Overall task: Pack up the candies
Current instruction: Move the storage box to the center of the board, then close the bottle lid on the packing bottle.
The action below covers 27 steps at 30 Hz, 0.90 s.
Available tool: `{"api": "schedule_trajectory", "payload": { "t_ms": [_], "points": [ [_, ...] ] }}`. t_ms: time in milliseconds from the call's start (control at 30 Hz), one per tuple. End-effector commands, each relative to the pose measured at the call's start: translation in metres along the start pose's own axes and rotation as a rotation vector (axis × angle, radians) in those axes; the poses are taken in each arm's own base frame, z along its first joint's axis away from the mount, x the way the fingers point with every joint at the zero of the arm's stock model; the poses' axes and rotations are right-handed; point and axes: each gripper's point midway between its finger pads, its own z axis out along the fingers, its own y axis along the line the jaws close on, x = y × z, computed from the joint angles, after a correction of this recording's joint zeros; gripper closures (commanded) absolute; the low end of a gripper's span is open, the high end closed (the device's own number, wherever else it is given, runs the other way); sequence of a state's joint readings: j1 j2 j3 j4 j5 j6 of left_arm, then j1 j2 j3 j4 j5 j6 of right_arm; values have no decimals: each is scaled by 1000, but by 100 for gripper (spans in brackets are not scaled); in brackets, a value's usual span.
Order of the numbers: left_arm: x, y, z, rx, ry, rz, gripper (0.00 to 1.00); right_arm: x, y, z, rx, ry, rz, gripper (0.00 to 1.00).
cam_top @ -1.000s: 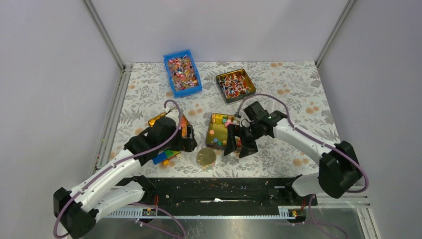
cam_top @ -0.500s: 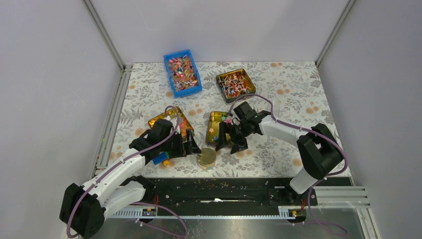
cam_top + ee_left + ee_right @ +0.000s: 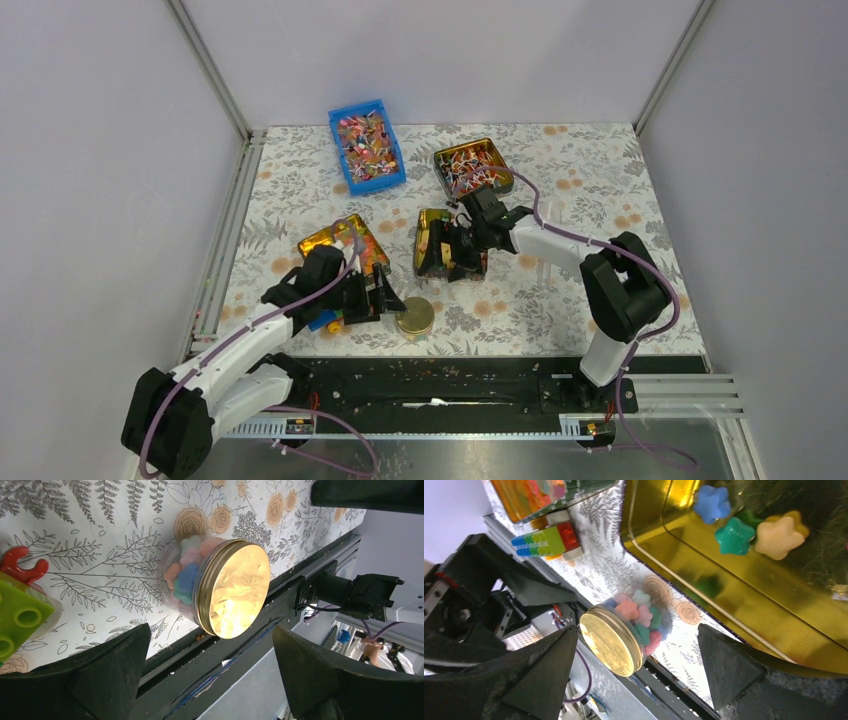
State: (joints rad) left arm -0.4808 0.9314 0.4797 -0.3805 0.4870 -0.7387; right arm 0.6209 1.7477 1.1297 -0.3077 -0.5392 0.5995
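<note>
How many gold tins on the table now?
3 gold tins: one at the back, right of the blue bin; one mid-table under the right pincer; one left of that, by the left arm.

Soft, even overhead light; shadows on the surface (image 3: 520, 320) are faint. Glare flares on the gold lid (image 3: 235, 595) and tin (image 3: 734, 595); candies (image 3: 734, 536) look sharp. Wrist-view edges blur.

Lab booth: plain grey walls (image 3: 450, 50), aluminium frame (image 3: 208, 65)

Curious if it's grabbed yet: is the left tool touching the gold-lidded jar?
Apart. The left wrist view shows the gold-lidded jar between the open fingers of the left tool, gaps either side.
</note>
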Motion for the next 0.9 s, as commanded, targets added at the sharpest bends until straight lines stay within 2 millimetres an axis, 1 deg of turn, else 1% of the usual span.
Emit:
{"api": "schedule_trajectory", "payload": {
  "t_ms": [0,33,133,200,267,333,633,733,867],
  "points": [
    [0,-8,5,69,11,-14,8,10,28,-15,-148,24,-11,4],
    [1,-7,7,69,20,-17,9,21,24,-15,-156,44,5,5],
    [1,-4,12,56,35,-23,11,44,18,-20,-173,83,6,7],
    [0,-3,15,53,41,-28,14,59,13,-20,-181,119,3,7],
    [1,0,18,46,50,-42,17,69,6,-18,-181,147,11,8],
    [2,2,21,41,57,-56,19,72,5,-15,-194,162,23,10],
    [5,6,26,47,63,-78,32,83,16,3,-228,258,13,22],
    [6,7,28,46,71,-82,37,84,14,7,-222,270,16,28],
    [7,8,29,48,74,-89,49,87,10,12,-209,289,21,36]
  ]
}}
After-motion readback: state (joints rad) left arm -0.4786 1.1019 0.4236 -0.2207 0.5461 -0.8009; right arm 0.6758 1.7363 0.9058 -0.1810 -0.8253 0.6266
